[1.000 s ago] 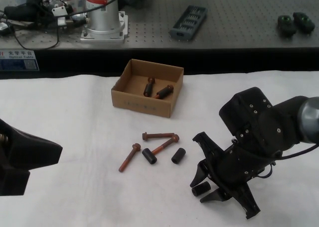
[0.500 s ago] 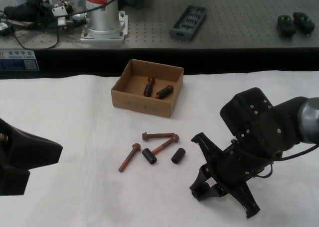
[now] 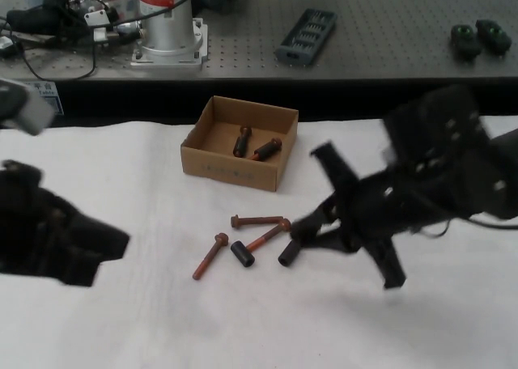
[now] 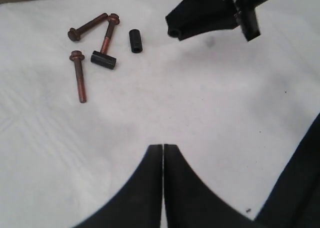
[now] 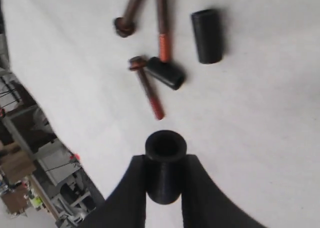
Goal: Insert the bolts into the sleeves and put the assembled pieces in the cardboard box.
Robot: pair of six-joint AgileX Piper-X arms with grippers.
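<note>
Now a black sleeve (image 5: 165,180) sits clamped between the right gripper's (image 5: 165,160) jaws, its open end facing outward. Just ahead of them lie three bolts (image 5: 146,90) and two loose sleeves (image 5: 206,35). The left gripper's (image 4: 163,149) jaws are pressed together, empty.

A wrinkled white cloth (image 3: 162,328) spreads across the lower part of the high view. Behind it, along the top of the frame, runs a dark metal board (image 3: 388,57) dotted with holes. On the board are a silver post (image 3: 164,13) and tangled cables (image 3: 48,25) at upper left, a grey rack (image 3: 306,34) at upper middle, and two dark knobs (image 3: 481,37) at upper right.
</note>
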